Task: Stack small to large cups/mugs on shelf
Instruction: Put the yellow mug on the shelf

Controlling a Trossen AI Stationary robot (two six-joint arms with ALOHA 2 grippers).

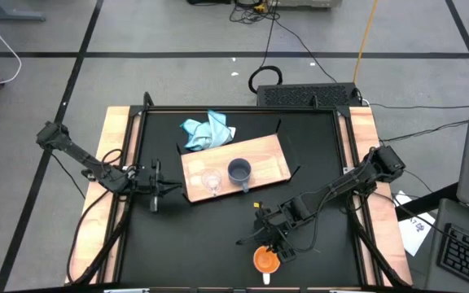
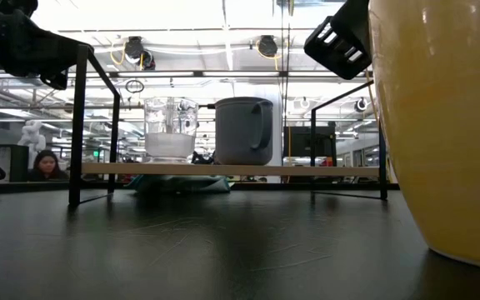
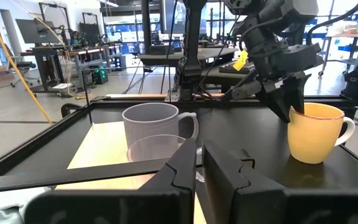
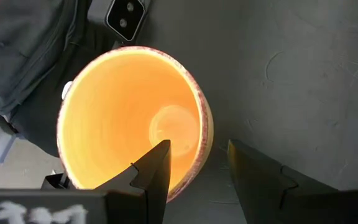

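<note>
The orange mug [image 1: 266,260] stands upright on its base on the black table near the front edge; it also shows in the right wrist view [image 4: 129,118]. My right gripper [image 4: 197,152] is open and points down over the mug's rim, one finger inside and one outside the wall, with no touch showing. The clear glass cup [image 1: 212,182] and the grey-blue mug [image 1: 239,171] stand side by side on the wooden shelf [image 1: 263,155]. My left gripper [image 3: 199,168] is shut and empty, just off the shelf's left end.
A light blue cloth [image 1: 208,131] lies at the shelf's far left corner, partly under it. The shelf stands on black brackets [image 2: 77,133] above the table. Bare black table lies between the shelf and the orange mug. A person [image 2: 47,165] sits in the room beyond.
</note>
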